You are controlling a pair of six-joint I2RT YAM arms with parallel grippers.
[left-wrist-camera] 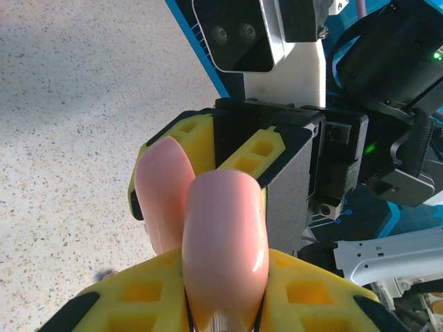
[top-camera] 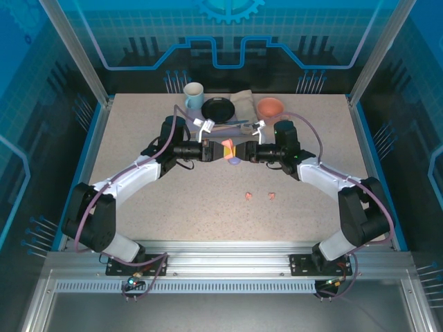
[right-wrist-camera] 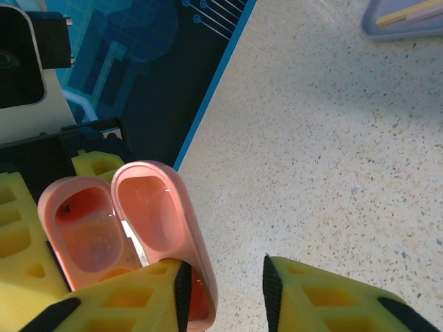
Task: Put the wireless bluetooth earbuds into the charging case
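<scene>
A salmon-pink charging case (top-camera: 227, 147) hangs open above the table's middle, between the two grippers. My left gripper (left-wrist-camera: 225, 266) is shut on its lower shell (left-wrist-camera: 225, 242). The right wrist view looks into both hollow halves of the case (right-wrist-camera: 149, 207), and no earbud is visible inside. My right gripper (right-wrist-camera: 223, 277) is open, its left finger against the lid's rim and its right finger apart over bare table. Two salmon-pink earbuds (top-camera: 247, 196) (top-camera: 271, 196) lie on the table nearer the bases. A lilac piece (top-camera: 235, 161) shows just under the grippers.
At the back stand a pale blue mug (top-camera: 193, 94), a black plate (top-camera: 218, 108), an orange bowl (top-camera: 270, 107) and a grey cloth (top-camera: 243, 102). A pale blue tray (right-wrist-camera: 405, 17) lies just beyond the grippers. Blue walls bound the speckled table (top-camera: 208, 207).
</scene>
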